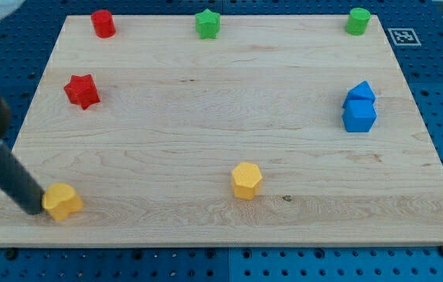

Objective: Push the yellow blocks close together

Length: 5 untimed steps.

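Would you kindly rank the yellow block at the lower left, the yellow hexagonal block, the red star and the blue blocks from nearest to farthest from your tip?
1. Yellow block, lower left, right against my tip.
2. Red star, left side, above my tip.
3. Yellow hexagonal block, bottom centre.
4. Blue blocks, far on the view's right.

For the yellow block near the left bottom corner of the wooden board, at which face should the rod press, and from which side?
Press my tip on the left face of the yellow block at the view's bottom left, coming from the view's left. The tip already sits against that side, and the yellow hexagonal block lies to the right and slightly higher, so pushing rightward should close the gap.
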Each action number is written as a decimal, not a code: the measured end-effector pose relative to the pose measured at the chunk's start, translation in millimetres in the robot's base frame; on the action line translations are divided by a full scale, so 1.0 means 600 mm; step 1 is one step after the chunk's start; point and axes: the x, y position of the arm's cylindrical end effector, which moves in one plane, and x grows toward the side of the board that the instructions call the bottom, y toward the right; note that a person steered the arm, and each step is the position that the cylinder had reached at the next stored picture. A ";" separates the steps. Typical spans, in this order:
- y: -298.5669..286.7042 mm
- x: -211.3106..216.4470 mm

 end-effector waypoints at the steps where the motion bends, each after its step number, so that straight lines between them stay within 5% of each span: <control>1: 0.079 0.002; 5: 0.359 0.005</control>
